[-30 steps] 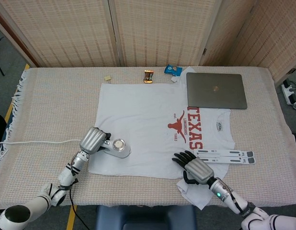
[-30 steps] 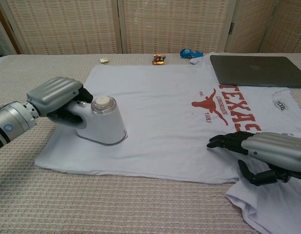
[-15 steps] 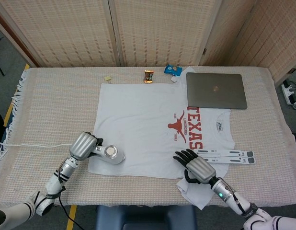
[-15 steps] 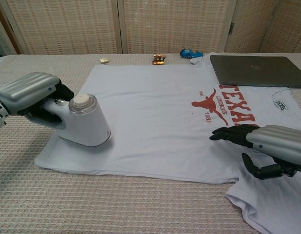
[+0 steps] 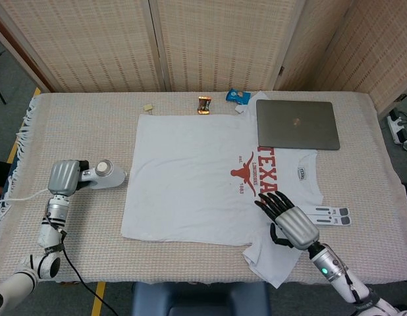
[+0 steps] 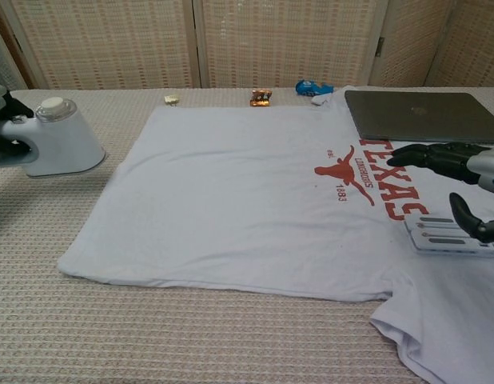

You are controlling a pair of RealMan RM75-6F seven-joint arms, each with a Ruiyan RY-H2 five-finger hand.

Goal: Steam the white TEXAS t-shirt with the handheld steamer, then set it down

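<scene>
Two robot hands are in view. The left robot hand [image 5: 63, 176], at the left middle of the head view, grips the handle of the handheld steamer [image 5: 106, 175], which is held in the air over the bare tabletop [image 5: 78, 125] just off the left edge of the white TEXAS t-shirt [image 5: 190, 171]. The shirt lies flat across the centre of both views, its print toward the right. The right robot hand [image 5: 290, 219] hovers with fingers spread and nothing in them over the shirt's lower right, above a white slatted stand [image 5: 330, 212].

The steaming looks finished, and setting the steamer down and letting go is what remains. The steamer's cord [image 5: 22, 195] trails off the left side of the tabletop, so a pull from the arm could drag or tip the steamer as the fingers release. A closed laptop [image 5: 297, 124] pins the shirt's upper right corner.
</scene>
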